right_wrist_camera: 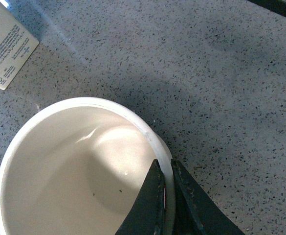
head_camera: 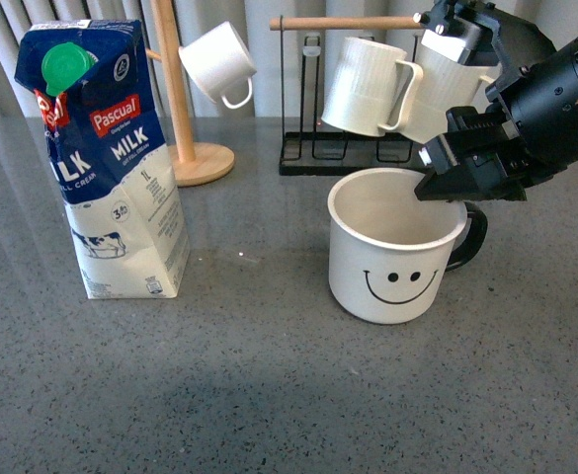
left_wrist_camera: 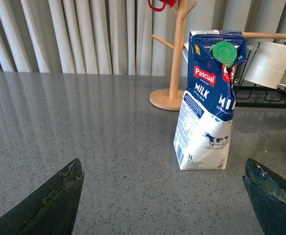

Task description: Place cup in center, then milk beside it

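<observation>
The cup [head_camera: 395,247], an off-white mug with a black smiley face and black handle, stands on the speckled grey tabletop [head_camera: 269,375] right of the middle. My right gripper [head_camera: 447,188] is shut on the cup's rim at the handle side, one finger inside and one outside, as the right wrist view shows [right_wrist_camera: 166,169]; the cup's inside [right_wrist_camera: 64,171] is empty. The milk [head_camera: 106,158], a blue-and-white Pascual carton with a green cap, stands upright at the left. In the left wrist view the milk [left_wrist_camera: 209,103] is ahead of my open, empty left gripper [left_wrist_camera: 165,186].
A wooden mug tree [head_camera: 185,94] with a small white mug [head_camera: 219,64] stands behind the milk. A black rack [head_camera: 338,153] with ribbed white mugs [head_camera: 368,84] stands behind the cup. Grey curtains hang at the back.
</observation>
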{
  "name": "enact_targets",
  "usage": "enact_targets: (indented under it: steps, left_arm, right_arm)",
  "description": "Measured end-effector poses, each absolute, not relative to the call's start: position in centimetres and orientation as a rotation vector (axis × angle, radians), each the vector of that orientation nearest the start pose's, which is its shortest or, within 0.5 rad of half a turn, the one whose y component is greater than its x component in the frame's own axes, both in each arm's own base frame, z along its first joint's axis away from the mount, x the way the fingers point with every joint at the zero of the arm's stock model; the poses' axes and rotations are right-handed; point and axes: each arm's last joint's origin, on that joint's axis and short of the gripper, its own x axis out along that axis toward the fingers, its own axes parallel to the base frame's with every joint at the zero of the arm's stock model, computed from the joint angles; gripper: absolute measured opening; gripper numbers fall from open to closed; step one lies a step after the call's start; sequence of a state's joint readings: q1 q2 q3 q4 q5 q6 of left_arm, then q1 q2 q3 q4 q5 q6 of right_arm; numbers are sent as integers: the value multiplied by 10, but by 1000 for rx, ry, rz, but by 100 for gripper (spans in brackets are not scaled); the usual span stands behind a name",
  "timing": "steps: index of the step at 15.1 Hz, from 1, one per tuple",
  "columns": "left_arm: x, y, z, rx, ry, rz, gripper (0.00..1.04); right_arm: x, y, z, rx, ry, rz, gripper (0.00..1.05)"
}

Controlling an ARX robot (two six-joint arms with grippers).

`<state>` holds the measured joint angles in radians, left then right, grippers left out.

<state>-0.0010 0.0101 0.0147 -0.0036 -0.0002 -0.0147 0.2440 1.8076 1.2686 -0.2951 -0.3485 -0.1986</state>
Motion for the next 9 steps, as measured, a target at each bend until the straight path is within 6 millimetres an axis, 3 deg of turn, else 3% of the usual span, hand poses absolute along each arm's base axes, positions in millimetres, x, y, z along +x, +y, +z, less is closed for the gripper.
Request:
enact_targets:
  steps: [5,9]
  left_arm:
    - [97,0,167,-15,-1,-1,98]
    - [97,0,167,-15,-1,-1,98]
  right_arm:
    - [373,102,215,-144,794,623,4]
    - [374,102,217,-153,788,611,46]
